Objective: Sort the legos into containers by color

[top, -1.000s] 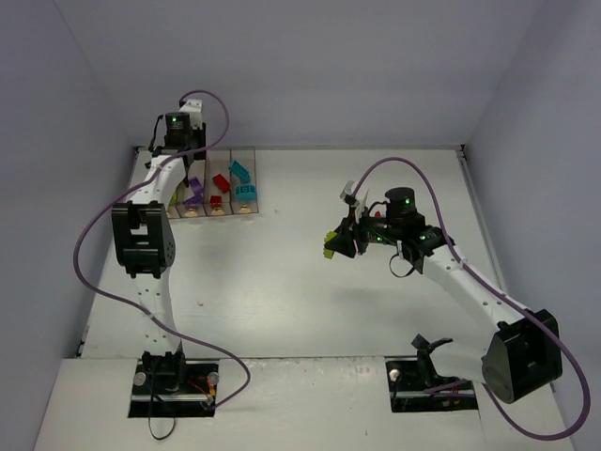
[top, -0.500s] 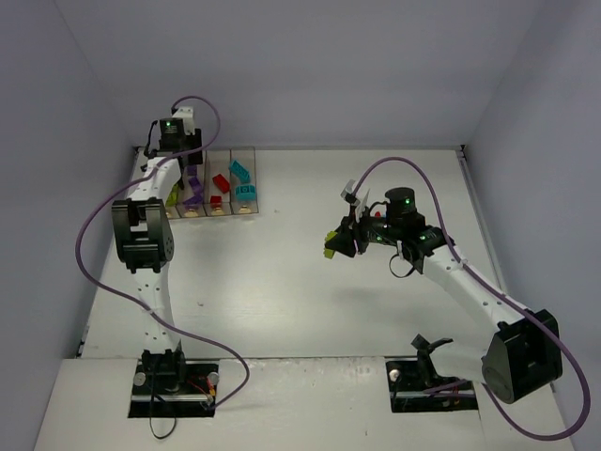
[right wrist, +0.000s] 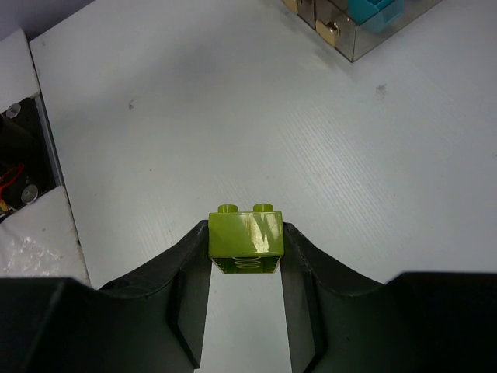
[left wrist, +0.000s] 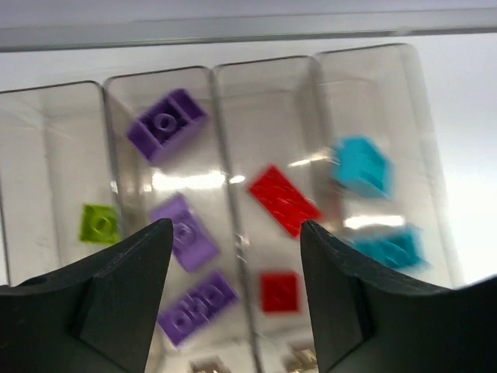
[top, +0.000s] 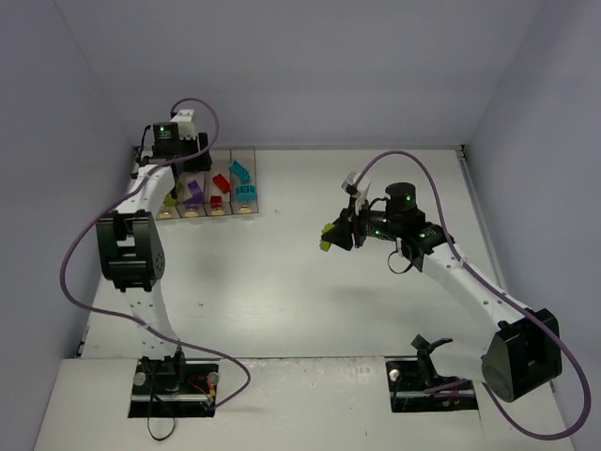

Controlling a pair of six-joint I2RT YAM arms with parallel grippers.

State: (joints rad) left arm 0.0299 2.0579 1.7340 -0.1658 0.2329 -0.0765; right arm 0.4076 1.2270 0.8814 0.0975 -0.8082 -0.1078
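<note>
The containers (top: 246, 210) stand in a row at the table's back left. In the left wrist view the containers (left wrist: 46, 155) hold, from left to right, a lime lego (left wrist: 99, 224), purple legos (left wrist: 165, 124), red legos (left wrist: 283, 200) and teal legos (left wrist: 363, 165). My left gripper (left wrist: 234, 229) hangs open above the purple and red bins, with nothing between its fingers. In the top view the left gripper (top: 181, 172) is over the row. My right gripper (right wrist: 246, 229) is shut on a lime green lego (right wrist: 246, 233), held above the bare table. The right gripper (top: 331, 235) is mid-table.
Grey walls close in the table at the back and both sides. A corner of the bin row (right wrist: 365, 31) shows at the top right of the right wrist view. The left arm's purple cable (top: 202, 108) loops above the bins.
My left gripper has opened and its wrist has shifted slightly toward the table's front over the bins. The right gripper has moved slightly up-table with the lime lego still in it.
</note>
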